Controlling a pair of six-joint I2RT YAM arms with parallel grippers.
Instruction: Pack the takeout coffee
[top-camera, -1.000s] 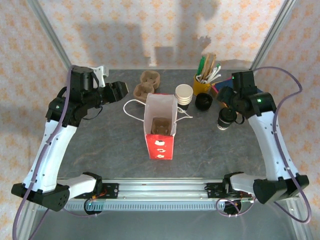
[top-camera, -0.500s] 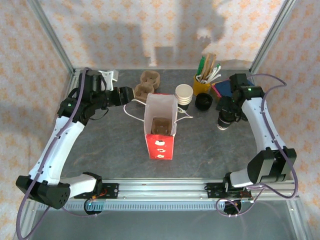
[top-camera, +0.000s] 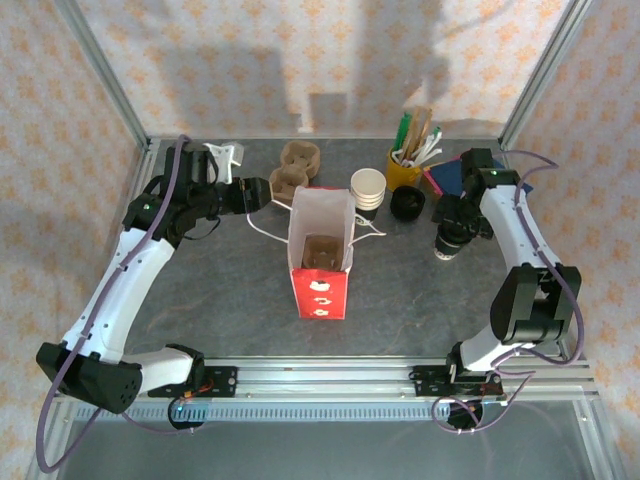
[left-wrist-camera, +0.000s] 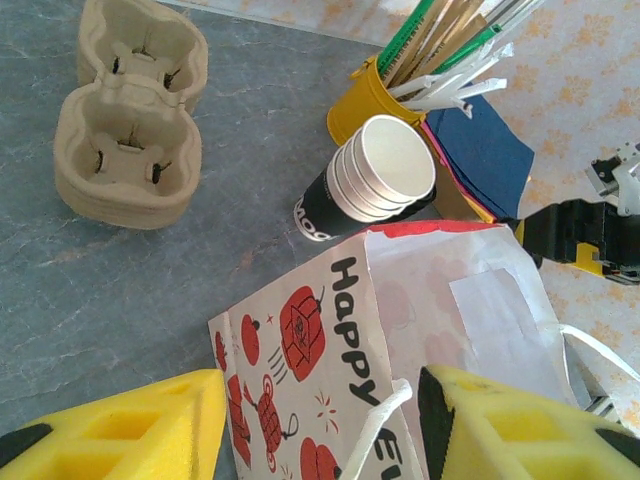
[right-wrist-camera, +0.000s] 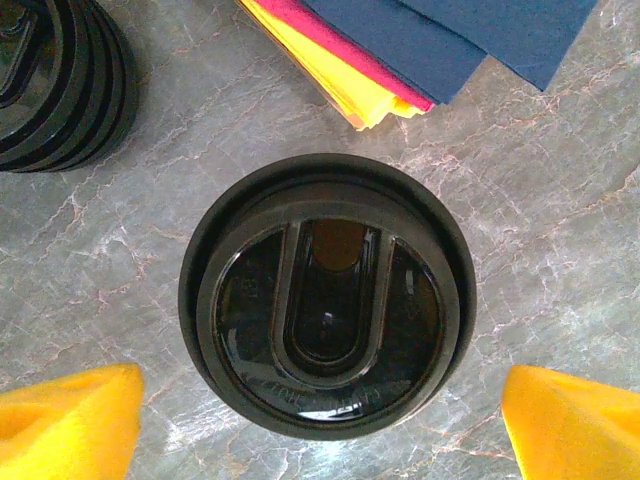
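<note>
Takeout coffee (top-camera: 449, 243) on the grey table (top-camera: 200, 290), right side, outside the bag: white paper cup with a dark lower band and a black lid on top. It sits just right of a stack of black lids (top-camera: 407, 204) and on the near side of a fan of blue, red and yellow napkins (right-wrist-camera: 400, 50); well apart from the bag. Right gripper (right-wrist-camera: 320, 420) hangs directly over the cup, looking down on the lid. Its yellow fingers (right-wrist-camera: 65, 420) are spread wide, one on each side of the lid, with bare table showing between each pad and the lid rim; no contact, nothing held. Red-and-white paper bag (top-camera: 320, 265) stands open at table centre with a brown moulded insert inside. Stack of white cups (top-camera: 367, 192) is just behind the bag's right corner, yellow cup of stirrers and cutlery (top-camera: 403, 167) beyond it. Brown two-cup carrier (top-camera: 290, 170) lies at the rear, left of the bag. Left gripper (left-wrist-camera: 320, 425) is near the carrier and to the left of the bag top, jaws apart, nothing pinched. The bag's printed side and white string handle show between its fingers in the left wrist view; cannot tell whether the string touches a pad.
</note>
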